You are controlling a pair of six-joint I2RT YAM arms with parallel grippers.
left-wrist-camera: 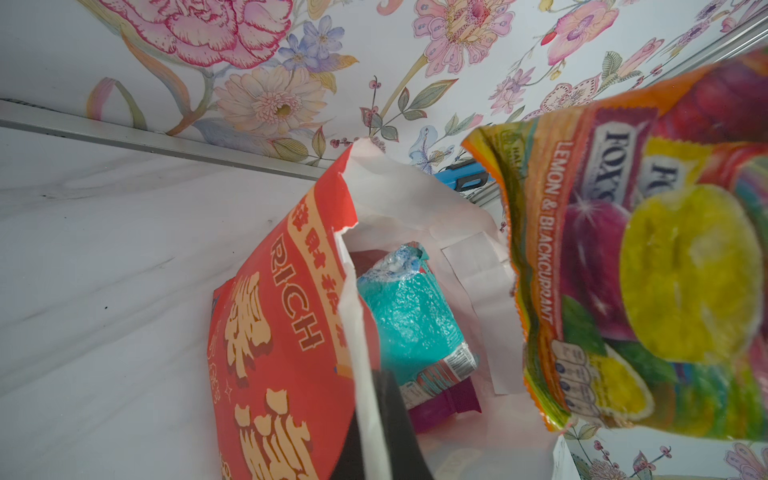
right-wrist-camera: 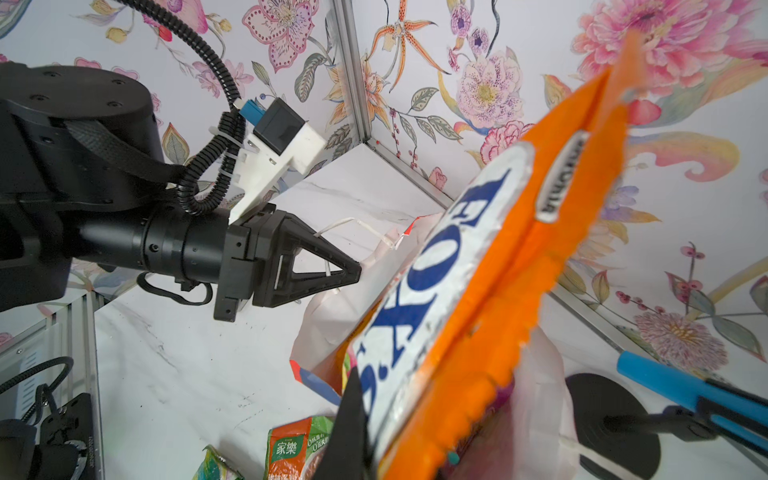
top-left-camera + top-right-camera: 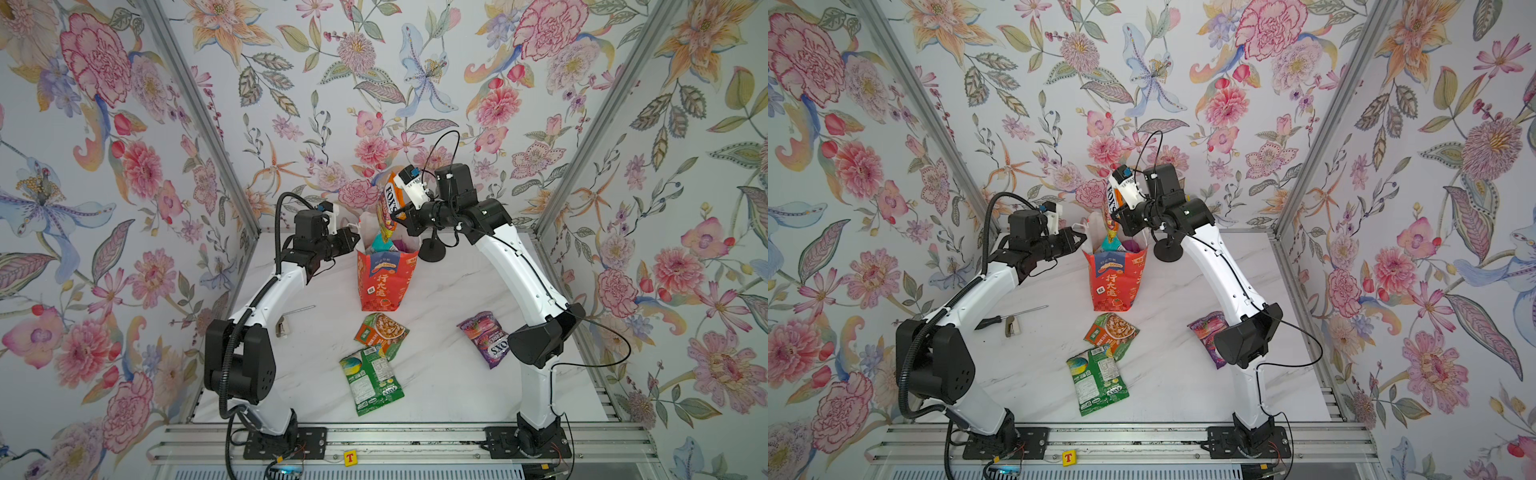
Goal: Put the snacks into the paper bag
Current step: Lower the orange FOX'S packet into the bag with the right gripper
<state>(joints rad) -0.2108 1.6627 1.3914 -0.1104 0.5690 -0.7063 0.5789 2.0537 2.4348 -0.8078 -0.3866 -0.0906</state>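
The right fingers [image 3: 399, 212] are clamped on the side edge of a glossy orange-and-yellow plastic "FOX'S" candy packet [image 3: 390, 197], which hangs upright just over the open mouth of the tall red-orange paper bag [image 3: 386, 286] standing mid-desk. The left fingers [image 2: 347, 272] are pressed together on the bag's white rim, seemingly pinching it to steady the mouth. The packet looks light, soft and slippery, with loose sweets that can shift, so a pinch across a flat crimped edge seems safest. The thin bag creases easily and could tip if nudged. Inside it lies a crinkled teal packet [image 1: 411, 320]. On the white marbled desk [image 3: 440, 386] lie a green packet [image 3: 370, 380], an orange-green packet [image 3: 380, 334] and a purple packet [image 3: 484, 338], each flat and probably best taken by an edge.
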